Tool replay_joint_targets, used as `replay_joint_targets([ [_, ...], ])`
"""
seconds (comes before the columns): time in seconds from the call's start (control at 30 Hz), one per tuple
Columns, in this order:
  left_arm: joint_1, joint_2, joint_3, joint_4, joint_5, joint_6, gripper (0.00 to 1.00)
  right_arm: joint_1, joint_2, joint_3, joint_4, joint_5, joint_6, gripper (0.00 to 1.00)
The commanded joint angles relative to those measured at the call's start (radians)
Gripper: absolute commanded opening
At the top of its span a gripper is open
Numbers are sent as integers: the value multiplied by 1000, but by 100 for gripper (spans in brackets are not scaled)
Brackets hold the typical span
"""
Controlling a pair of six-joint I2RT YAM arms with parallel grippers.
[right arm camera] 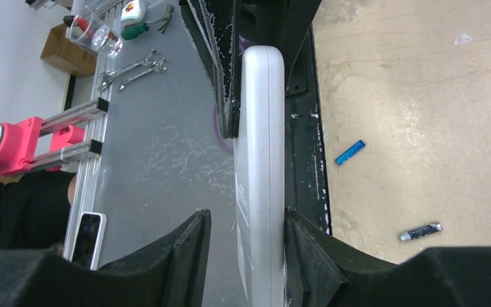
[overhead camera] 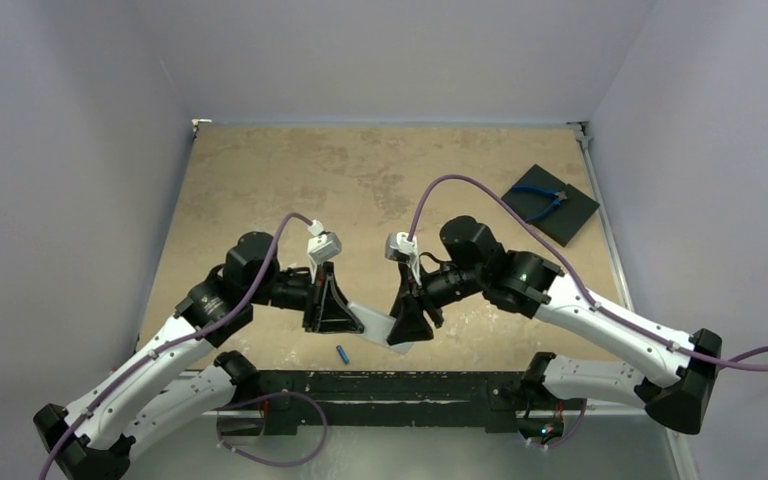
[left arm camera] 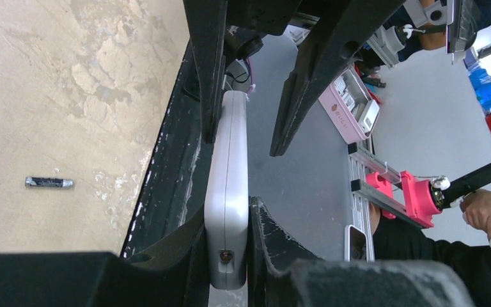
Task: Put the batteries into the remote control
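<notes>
The white remote control (left arm camera: pixel 227 192) is held edge-on above the table's near edge; it also shows in the right wrist view (right arm camera: pixel 260 160) and the top view (overhead camera: pixel 372 320). My left gripper (left arm camera: pixel 227 220) is shut on one end of it, both fingers pressed against its faces. My right gripper (right arm camera: pixel 246 220) is open around the other end: one finger touches the remote, the other stands apart. The blue battery (overhead camera: pixel 342 352) lies on the table near the front edge, also in the right wrist view (right arm camera: pixel 350 152). The dark battery (right arm camera: pixel 420 231) lies nearby, also in the left wrist view (left arm camera: pixel 49 182).
A black square pad (overhead camera: pixel 572 218) with blue-handled pliers (overhead camera: pixel 540 198) on it lies at the back right. The black front rail (overhead camera: pixel 380 385) runs under the grippers. Grey walls enclose the table on three sides.
</notes>
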Motion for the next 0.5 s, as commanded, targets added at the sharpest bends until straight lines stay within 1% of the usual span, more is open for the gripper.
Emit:
replay_joint_targets([
  [0.0, 1, -8, -11, 61, -8, -26, 0, -3, -40, 0, 29, 88, 26, 53],
  [0.23, 1, -12, -46, 98, -25, -63, 0, -3, -138, -8, 29, 336, 104, 58],
  [0.3, 1, -10, -59, 110, -42, -77, 0, -3, -165, -15, 24, 417, 124, 60],
  [0.47, 3, -4, -100, 158, -106, -129, 0, -4, -238, -48, 24, 563, 192, 63],
])
